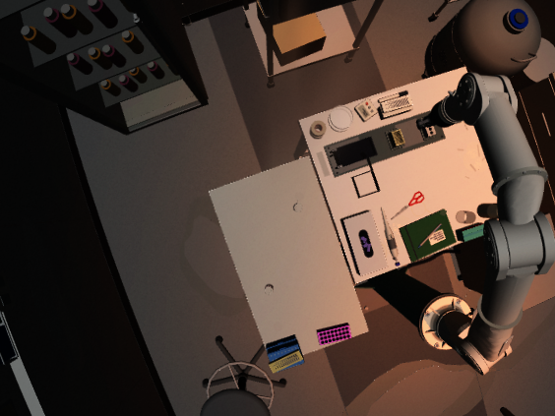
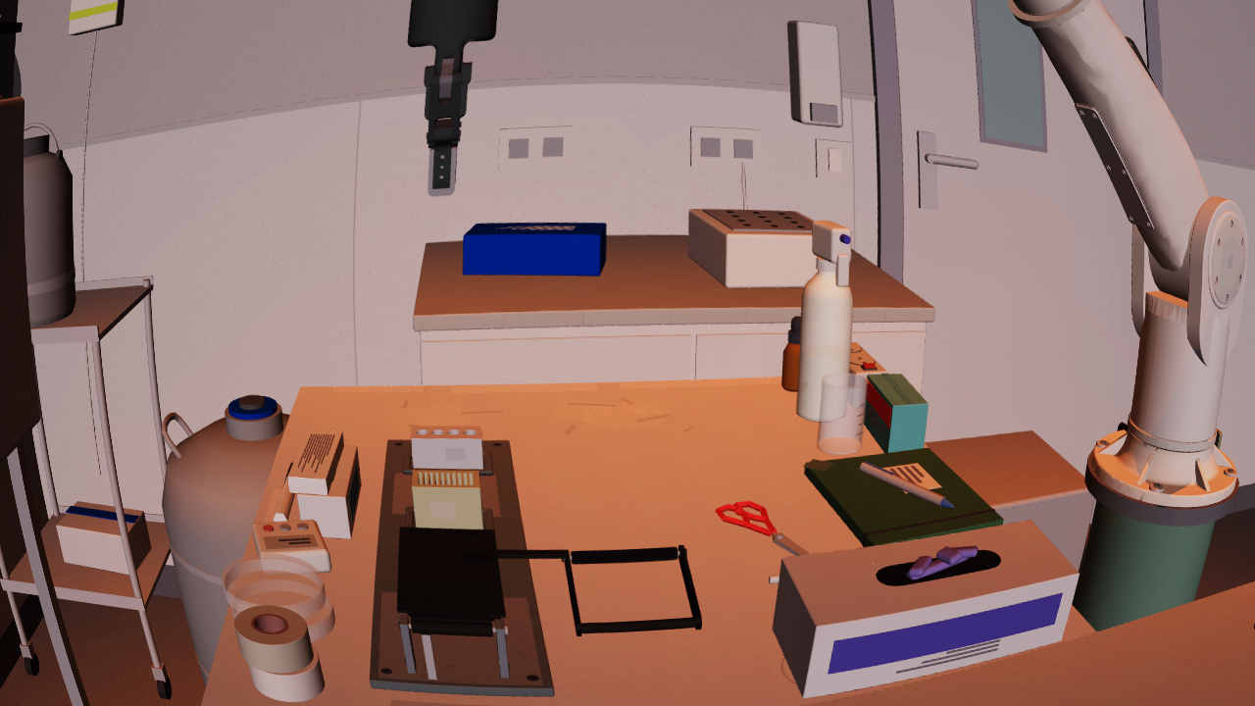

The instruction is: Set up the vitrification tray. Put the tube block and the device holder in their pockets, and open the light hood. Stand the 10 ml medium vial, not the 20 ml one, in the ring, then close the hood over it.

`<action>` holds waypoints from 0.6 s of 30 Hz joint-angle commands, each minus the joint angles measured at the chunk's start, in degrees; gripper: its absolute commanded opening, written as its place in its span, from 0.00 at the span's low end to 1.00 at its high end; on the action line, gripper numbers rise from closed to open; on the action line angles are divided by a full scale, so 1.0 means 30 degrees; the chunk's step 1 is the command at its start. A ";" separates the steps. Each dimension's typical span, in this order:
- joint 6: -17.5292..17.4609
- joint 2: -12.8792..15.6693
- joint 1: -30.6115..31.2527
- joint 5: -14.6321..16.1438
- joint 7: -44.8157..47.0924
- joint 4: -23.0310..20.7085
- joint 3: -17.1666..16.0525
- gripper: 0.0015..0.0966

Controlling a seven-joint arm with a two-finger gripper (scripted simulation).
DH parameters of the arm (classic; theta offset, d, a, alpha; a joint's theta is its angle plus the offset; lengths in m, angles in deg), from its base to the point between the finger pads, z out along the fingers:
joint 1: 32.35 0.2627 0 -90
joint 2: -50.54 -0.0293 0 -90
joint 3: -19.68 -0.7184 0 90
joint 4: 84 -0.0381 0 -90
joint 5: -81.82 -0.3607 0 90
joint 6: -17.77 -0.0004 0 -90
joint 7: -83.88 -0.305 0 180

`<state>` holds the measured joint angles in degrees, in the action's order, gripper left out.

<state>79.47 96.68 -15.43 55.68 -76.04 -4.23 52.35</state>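
The ring in the tray (image 2: 456,575) is hidden under the dark light hood (image 2: 449,575), which lies flat and closed at the tray's near end. The white tube block (image 2: 447,447) sits at the tray's far end. The tan device holder (image 2: 448,500) sits in the middle pocket. A clear vial (image 2: 840,413) stands at the right of the table, in front of the spray bottle (image 2: 825,334). An amber vial (image 2: 792,362) is partly hidden behind that bottle. My gripper (image 2: 441,171) hangs high above the tray's far end. It holds nothing, its fingers part open.
A tissue box (image 2: 926,597) stands at the near right corner. Red scissors (image 2: 746,518) and a green notebook (image 2: 900,500) lie right of centre. A black square frame (image 2: 632,590) lies beside the tray. Tape rolls (image 2: 276,637) and small boxes crowd the left edge.
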 commanded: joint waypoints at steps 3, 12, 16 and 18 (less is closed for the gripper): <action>-0.0326 -0.0230 0.0872 -0.0362 0.0044 0.0822 0.0434 0.38; -0.2236 -0.1359 0.5463 -0.2293 0.0288 0.5402 0.3006 0.38; -0.2654 -0.1589 0.6398 -0.2699 0.0340 0.6354 0.3575 0.38; -0.2692 -0.1604 0.6461 -0.2734 0.0345 0.6425 0.3627 0.38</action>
<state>71.39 91.84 4.32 47.41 -75.00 15.35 63.17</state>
